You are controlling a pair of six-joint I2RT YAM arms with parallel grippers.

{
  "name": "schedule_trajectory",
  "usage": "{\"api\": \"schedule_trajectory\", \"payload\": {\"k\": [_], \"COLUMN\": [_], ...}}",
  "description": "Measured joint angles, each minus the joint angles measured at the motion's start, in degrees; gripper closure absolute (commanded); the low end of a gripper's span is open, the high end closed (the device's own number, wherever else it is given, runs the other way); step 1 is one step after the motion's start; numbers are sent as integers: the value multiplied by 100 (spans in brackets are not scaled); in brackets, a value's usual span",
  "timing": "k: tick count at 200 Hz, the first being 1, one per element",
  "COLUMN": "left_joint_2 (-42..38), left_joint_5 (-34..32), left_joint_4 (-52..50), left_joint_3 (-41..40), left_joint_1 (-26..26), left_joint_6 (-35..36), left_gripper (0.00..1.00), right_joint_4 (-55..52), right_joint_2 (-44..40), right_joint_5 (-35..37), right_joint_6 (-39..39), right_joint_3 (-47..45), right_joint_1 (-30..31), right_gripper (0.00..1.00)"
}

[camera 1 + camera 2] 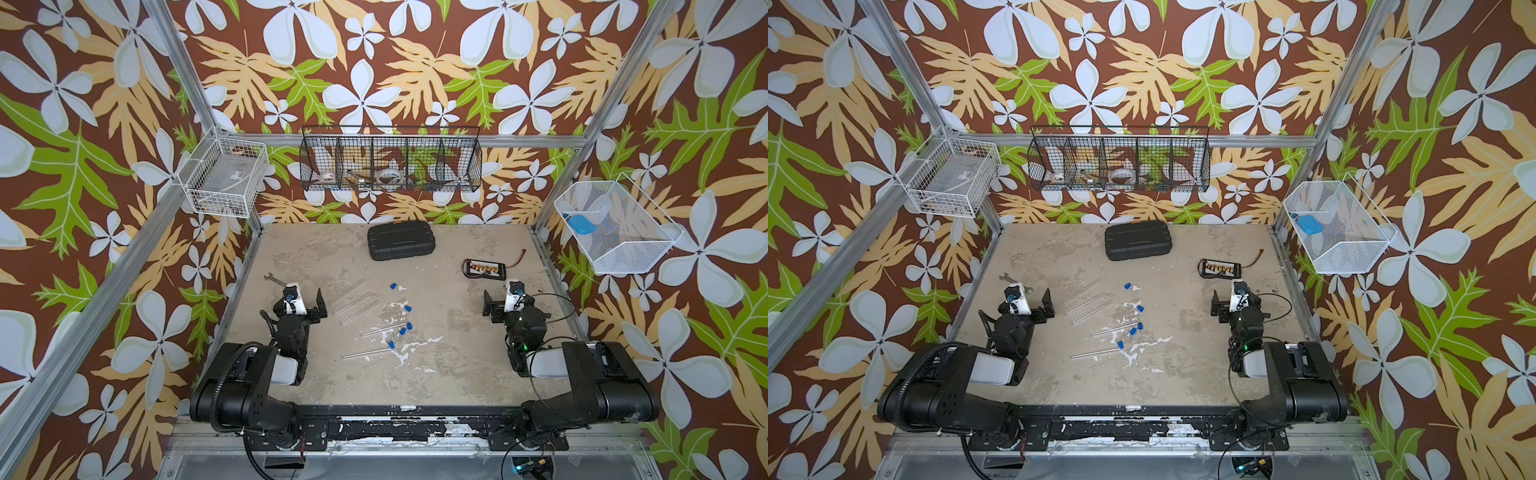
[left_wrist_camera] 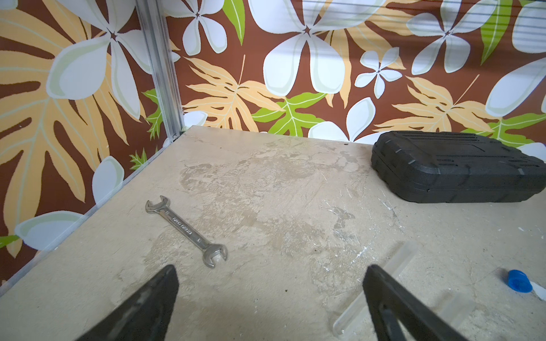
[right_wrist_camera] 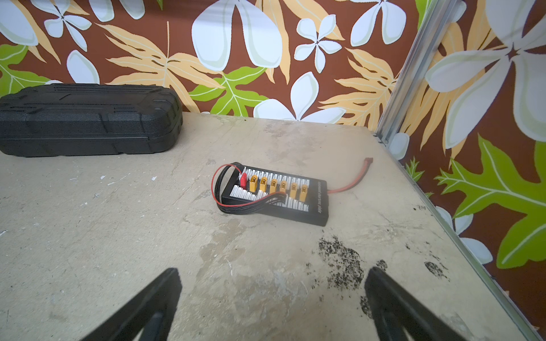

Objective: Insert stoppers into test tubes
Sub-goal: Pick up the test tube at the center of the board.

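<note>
Floral-walled cell, scuffed counter (image 1: pixel 436 374): nothing capped yet.
Five test tubes (image 1: pixel 365 353) lie at centre with blue stoppers (image 1: pixel 402 331) scattered near their ends, seemingly within either arm's reach; left fingers (image 2: pixel 147 310) and right fingers (image 3: pixel 147 310) hang spread wide, empty, flanking them.

Brown wallpaper (image 1: pixel 374 62) printed with white flowers and tan and green leaves covers 3 walls, framed by aluminium posts (image 1: pixel 180 54). The table (image 1: pixel 436 374) is beige, stained and flaked white in patches. A black wire basket (image 1: pixel 473 166) with 5 compartments hangs on the back wall. A white wire basket (image 1: pixel 216 203) and a white mesh basket (image 1: pixel 623 253) hang on the side walls. The light is even.
</note>
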Motion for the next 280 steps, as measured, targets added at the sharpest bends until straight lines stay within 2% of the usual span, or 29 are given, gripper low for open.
{"api": "schedule_trajectory", "payload": {"k": [48,82,105,118,134,151,176,206,238,280], "left_joint_2": [-225,-1156,-1626,-1729,-1762,-1768,-1744,-1840,-1891,-1637], "left_joint_5": [98,446,933,1335,1906,2474,3265,3797,3766,3145], "left_joint_4": [-138,-802,-1563,-2057,-2712,-3427,-4863,-6658,-8074,-9084], "left_joint_3": [-4,153,560,892,1309,1700,2282,2599,2658,2601], "left_joint_1": [0,0,0,0,-4,-92,-420,-791,-1537,-2557], "left_joint_6": [74,162,339,503,754,1126,2227,3582,4478,4913], "left_gripper": [4,7,9,10,11,11,14,21,26,29], "right_joint_4": [-44,-1067,-1950,-2693,-3617,-4426,-5552,-6164,-6398,-6577], "right_joint_2": [-90,-1285,-1980,-2205,-2208,-1939,-1556,-1628,-1829,-1884], "right_joint_5": [-2,-341,-599,-575,-350,-380,-752,-968,-1091,-1075], "right_joint_6": [-2,-184,-278,-72,345,575,778,925,920,925], "right_joint_3": [-7,354,669,1036,1665,2197,2732,2822,2743,2730], "right_joint_1": [0,7,15,13,-7,-83,-74,59,297,345], "right_gripper": [0,0,0,0,0,5,8,10,12,12]}}
